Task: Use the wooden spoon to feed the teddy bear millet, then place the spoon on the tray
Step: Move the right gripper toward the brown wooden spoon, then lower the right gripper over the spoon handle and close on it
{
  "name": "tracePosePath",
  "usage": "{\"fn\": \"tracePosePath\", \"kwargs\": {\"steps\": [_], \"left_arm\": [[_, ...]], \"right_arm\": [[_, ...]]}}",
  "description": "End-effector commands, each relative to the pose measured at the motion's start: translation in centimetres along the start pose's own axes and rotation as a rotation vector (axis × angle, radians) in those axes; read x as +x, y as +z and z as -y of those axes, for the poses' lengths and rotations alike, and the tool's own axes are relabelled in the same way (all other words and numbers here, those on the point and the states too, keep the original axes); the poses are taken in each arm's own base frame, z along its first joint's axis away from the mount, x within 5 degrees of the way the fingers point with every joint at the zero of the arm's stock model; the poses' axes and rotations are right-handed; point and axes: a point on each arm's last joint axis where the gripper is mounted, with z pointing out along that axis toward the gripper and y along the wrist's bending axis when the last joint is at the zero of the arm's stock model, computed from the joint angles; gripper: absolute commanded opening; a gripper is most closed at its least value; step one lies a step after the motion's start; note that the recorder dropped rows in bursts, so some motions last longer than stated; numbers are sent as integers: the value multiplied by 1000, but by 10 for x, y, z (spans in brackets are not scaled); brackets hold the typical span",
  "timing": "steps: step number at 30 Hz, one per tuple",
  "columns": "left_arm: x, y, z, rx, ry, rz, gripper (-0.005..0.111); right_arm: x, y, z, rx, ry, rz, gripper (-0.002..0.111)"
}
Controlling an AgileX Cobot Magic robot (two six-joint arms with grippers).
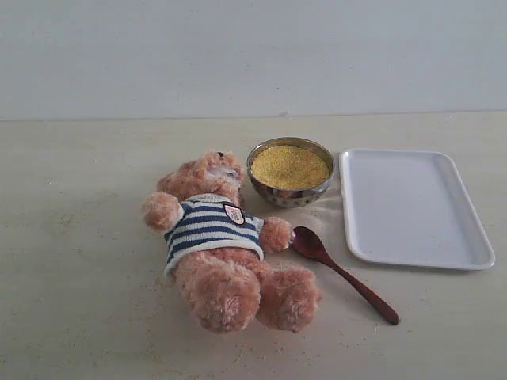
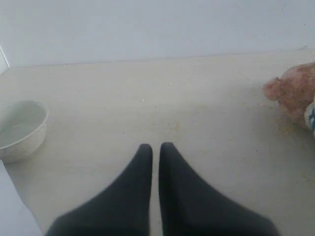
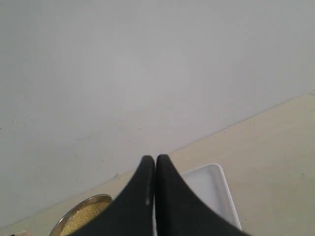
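The teddy bear (image 1: 218,237) lies on its back at the table's middle, in its striped sweater. To the right of its head stands the metal bowl (image 1: 290,190) heaped with yellow millet (image 1: 289,166). The wooden spoon (image 1: 344,275) lies on the table beside the bear's arm, its bowl end toward the bear. The white tray (image 1: 412,207) sits empty to the right. Neither gripper shows in the exterior view. My left gripper (image 2: 155,147) is shut and empty over bare table, with the bear's paw (image 2: 293,93) off to one side. My right gripper (image 3: 155,159) is shut and empty short of the tray (image 3: 209,189) and the millet (image 3: 81,219).
A small white bowl (image 2: 22,129) stands on the table in the left wrist view. Loose yellow grains are scattered on the beige tabletop (image 1: 79,301) around the bear. A pale wall (image 1: 253,55) runs behind the table.
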Motion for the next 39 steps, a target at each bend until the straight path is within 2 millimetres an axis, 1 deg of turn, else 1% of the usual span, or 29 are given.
{"fn": "tracePosePath", "kwargs": {"steps": [1,3,5,6,8,9,10,11,12,13,14,15,16,17,19,20,21,22,23,24,25,26,28,30,32,35,39], "left_arm": [[-1,0,0,-1,-5,15,5],[-1,0,0,-1,-5,15,5],[-1,0,0,-1,-5,15,5],[-1,0,0,-1,-5,15,5],[-1,0,0,-1,-5,15,5],[-1,0,0,-1,-5,15,5],[-1,0,0,-1,-5,15,5],[-1,0,0,-1,-5,15,5],[-1,0,0,-1,-5,15,5],[-1,0,0,-1,-5,15,5],[-1,0,0,-1,-5,15,5],[-1,0,0,-1,-5,15,5],[-1,0,0,-1,-5,15,5],[-1,0,0,-1,-5,15,5],[-1,0,0,-1,-5,15,5],[-1,0,0,-1,-5,15,5],[-1,0,0,-1,-5,15,5],[-1,0,0,-1,-5,15,5],[-1,0,0,-1,-5,15,5],[-1,0,0,-1,-5,15,5],[-1,0,0,-1,-5,15,5],[-1,0,0,-1,-5,15,5],[-1,0,0,-1,-5,15,5],[-1,0,0,-1,-5,15,5],[-1,0,0,-1,-5,15,5],[-1,0,0,-1,-5,15,5],[-1,0,0,-1,-5,15,5]], "right_arm": [[-1,0,0,-6,18,12,0],[-7,-1,-3,-2,18,7,2],[-20,-3,-11,-14,-36,-28,14],[-27,1,-18,-47,-81,-68,25],[-38,6,-28,-100,-154,-108,34],[-51,15,-41,-158,-238,-191,35],[-54,19,-46,-174,-280,-255,35],[-59,27,-56,-211,-348,-336,35],[-59,39,-68,-262,-452,-478,35],[-58,51,-78,-293,-502,-568,35],[-50,63,-88,-329,-556,-655,35],[-44,70,-92,-353,-601,-689,35],[-30,80,-96,-378,-662,-713,35],[-22,85,-97,-399,-700,-707,35],[-11,92,-98,-418,-709,-674,35],[-1,95,-95,-419,-711,-686,35],[4,97,-95,-412,-708,-709,36],[10,98,-93,-399,-712,-753,41],[19,103,-92,-391,-722,-797,52],[23,106,-92,-392,-723,-801,58],[27,112,-95,-413,-732,-770,63],[28,115,-97,-433,-744,-736,63],[34,118,-99,-480,-731,-618,63],[41,117,-96,-473,-664,-579,63],[52,115,-89,-453,-625,-575,63],[66,114,-80,-423,-633,-593,63],[76,118,-76,-400,-629,-609,63]]}}
